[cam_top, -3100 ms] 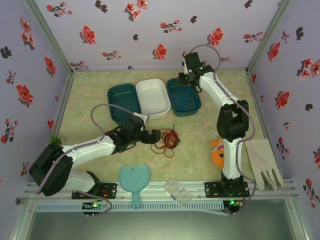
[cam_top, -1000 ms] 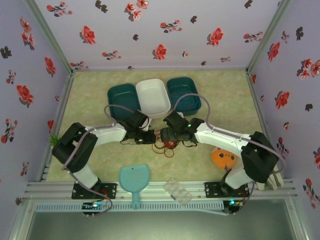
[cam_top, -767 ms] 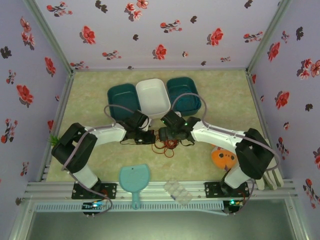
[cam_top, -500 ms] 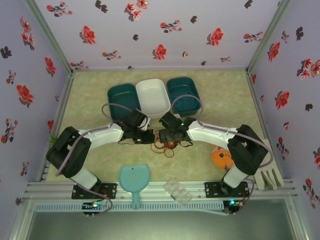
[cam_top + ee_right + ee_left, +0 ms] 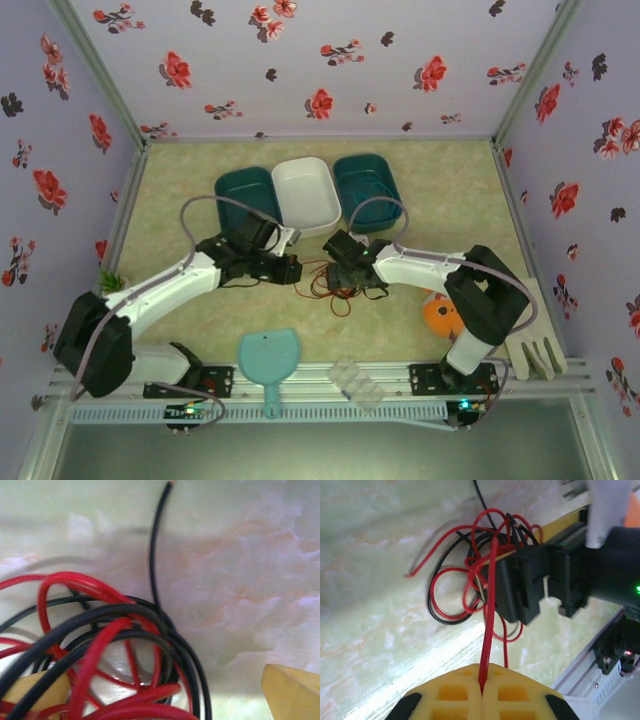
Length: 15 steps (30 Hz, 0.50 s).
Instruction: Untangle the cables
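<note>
- Between the left jaws' yellow pads [image 5: 455, 700], clenched tight, a red cable [image 5: 487, 630] is pinched and runs taut up into the tangle
- Right jaws are released and stand wide, one yellow pad [image 5: 290, 690] on each side of the cables [image 5: 100, 645]
- Red and black cables [image 5: 325, 290] lie knotted together on the surface [image 5: 180, 190], between the two arms
- Beyond the tangle three tubs sit in a row: teal tub [image 5: 243, 190], white tub [image 5: 305, 190], second teal tub [image 5: 368, 190]

Bright even light; soft, blurry wrist close-ups
</note>
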Tool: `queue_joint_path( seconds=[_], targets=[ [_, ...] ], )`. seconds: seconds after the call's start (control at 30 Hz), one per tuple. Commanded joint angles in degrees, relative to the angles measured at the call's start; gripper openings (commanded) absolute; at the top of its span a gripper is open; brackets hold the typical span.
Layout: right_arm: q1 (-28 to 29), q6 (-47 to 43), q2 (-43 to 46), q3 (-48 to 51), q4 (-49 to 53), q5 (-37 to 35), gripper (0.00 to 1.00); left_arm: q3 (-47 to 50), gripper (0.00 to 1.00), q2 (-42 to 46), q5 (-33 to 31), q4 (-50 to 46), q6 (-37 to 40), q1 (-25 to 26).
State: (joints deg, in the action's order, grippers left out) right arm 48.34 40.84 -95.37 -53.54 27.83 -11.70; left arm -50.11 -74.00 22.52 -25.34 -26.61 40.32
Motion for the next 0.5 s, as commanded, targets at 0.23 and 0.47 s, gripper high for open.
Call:
queue_joint_path(
  seconds=[0.23,0.47],
  targets=[
    [-3.0,2.8,1.1,4.8,-0.6,-0.3,0.99,-8.3,0.00,12.4,-0.3,-14.0,9.7,-0.3],
    [-3.3,3.1,1.7,5.8,-0.6,-0.7,0.99,-13.7,0.00,15.3,-3.6,-19.2,11.9,-0.5]
  ],
)
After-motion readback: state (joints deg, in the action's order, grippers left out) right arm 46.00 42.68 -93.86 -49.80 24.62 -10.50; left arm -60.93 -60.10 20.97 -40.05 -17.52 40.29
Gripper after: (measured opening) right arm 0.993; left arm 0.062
